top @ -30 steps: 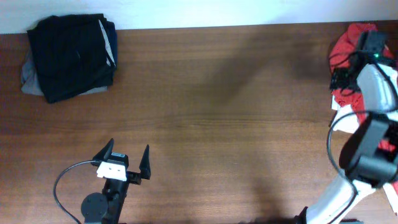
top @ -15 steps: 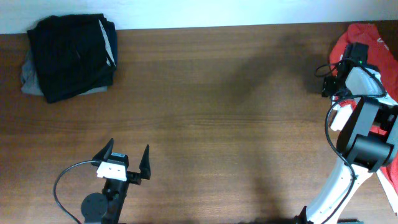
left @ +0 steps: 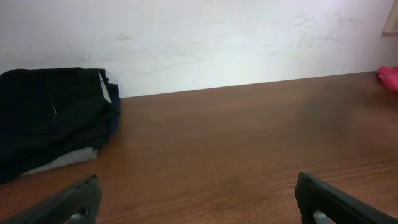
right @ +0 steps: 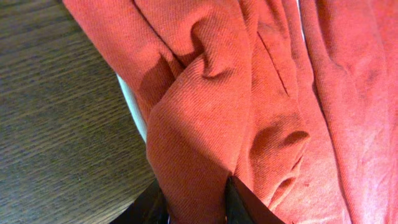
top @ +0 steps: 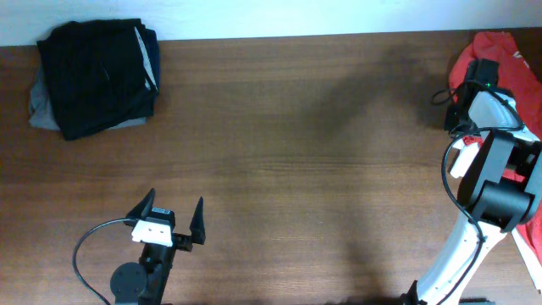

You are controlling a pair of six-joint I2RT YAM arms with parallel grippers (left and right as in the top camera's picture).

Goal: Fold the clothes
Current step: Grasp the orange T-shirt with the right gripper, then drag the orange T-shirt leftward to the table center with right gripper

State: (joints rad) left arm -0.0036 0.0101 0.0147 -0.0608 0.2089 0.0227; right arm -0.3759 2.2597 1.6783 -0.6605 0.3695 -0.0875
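Entry: risks from this position, largest thing first.

Desk (top: 296, 152): brown wood, with a wide bare middle. That is where I judge the fold has to happen, and nothing of the task lies there yet.

Red-orange T-shirt (top: 495, 49): heaped at the far right end of the desk, and it seems to hang partly over that edge. Main risk: if my hold gives way, the hanging part could drag the rest off the desk and out of reach.

Black-and-grey garment pile (top: 97, 76): far left corner, well apart from the shirt. It is only a risk if a long drag overshoots.

Right pincer (right: 198, 198): still closing on a bunched ridge of the T-shirt (right: 249, 93). The wrist view shows cloth wadded between both fingers. I cannot tell how many layers will be caught, or whether it is hem, sleeve or body. Hauling by a blind pinch could bring the shirt over as a twisted lump, and thin cotton may creep out of the clamp. A white edge shows under the cloth; I cannot identify it, and it may snag.

Left pincer (top: 174, 212): fingers apart, empty, near the front edge and well away from the shirt. It is too far away to catch a slip.
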